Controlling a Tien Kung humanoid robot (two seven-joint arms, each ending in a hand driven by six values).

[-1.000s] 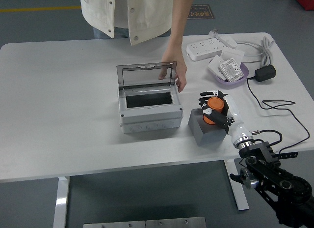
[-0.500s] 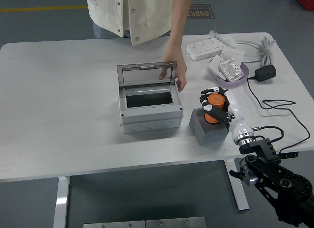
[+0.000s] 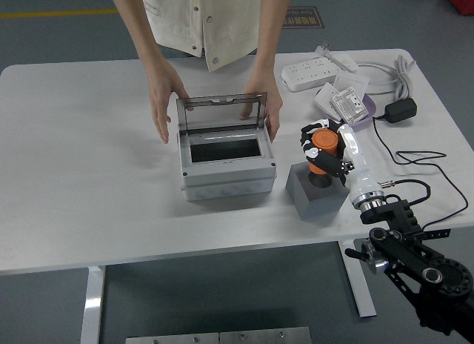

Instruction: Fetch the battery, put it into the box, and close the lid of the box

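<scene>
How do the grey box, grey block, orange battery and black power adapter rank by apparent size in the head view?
Largest to smallest:
1. grey box
2. grey block
3. orange battery
4. black power adapter, close to the battery in size, so that order is unsure

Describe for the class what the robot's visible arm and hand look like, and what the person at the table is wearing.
The robot's right hand has black fingers on a white forearm shell, ending in a silver ring, then a black jointed metal arm with a thin black cable looping alongside. The person wears a cream buttoned vest; the forearms are without sleeves.
</scene>
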